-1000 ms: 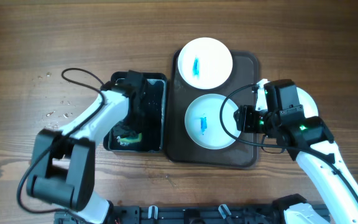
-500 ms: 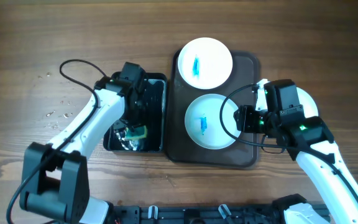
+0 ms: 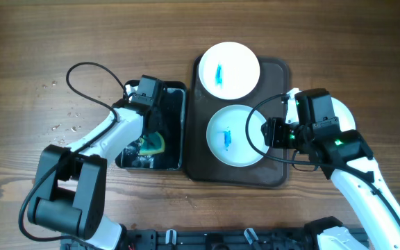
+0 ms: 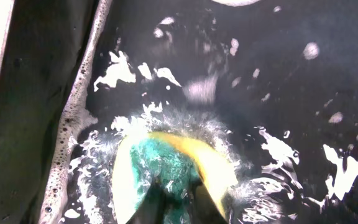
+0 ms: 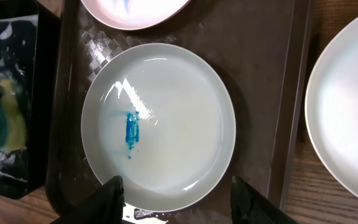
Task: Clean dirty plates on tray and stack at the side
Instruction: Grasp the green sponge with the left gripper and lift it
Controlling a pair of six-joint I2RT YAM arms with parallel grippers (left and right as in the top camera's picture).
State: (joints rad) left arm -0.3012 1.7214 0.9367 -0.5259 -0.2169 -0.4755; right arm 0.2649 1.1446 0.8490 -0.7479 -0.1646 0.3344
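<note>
Plates with a blue smear at the centre lie on the brown tray (image 3: 274, 80), two of them. The far plate (image 3: 228, 66) sits at the far end with its edge over the rim. The middle plate (image 3: 235, 135) lies flat near the middle of the tray, and the two are just apart. A third plate (image 3: 348, 118) rests on the table (image 3: 47, 42) just right of the tray, partly hidden under the right arm; the part that shows in the right wrist view is plain white.

The right gripper (image 3: 267, 132) hangs over the right rim of the middle plate. Its jaws are about half open, one finger toward each side of that edge, and whether they touch it I cannot tell.

Left of the brown tray, just beside it, stands a narrower black tray (image 3: 181, 125) holding soapy water and foam. The left gripper (image 4: 176, 200) reaches down into it, jaws pinched on a teal and yellow sponge (image 4: 173, 165), which is bent between them. Water drops (image 3: 57, 128) dot the wood further left.
</note>
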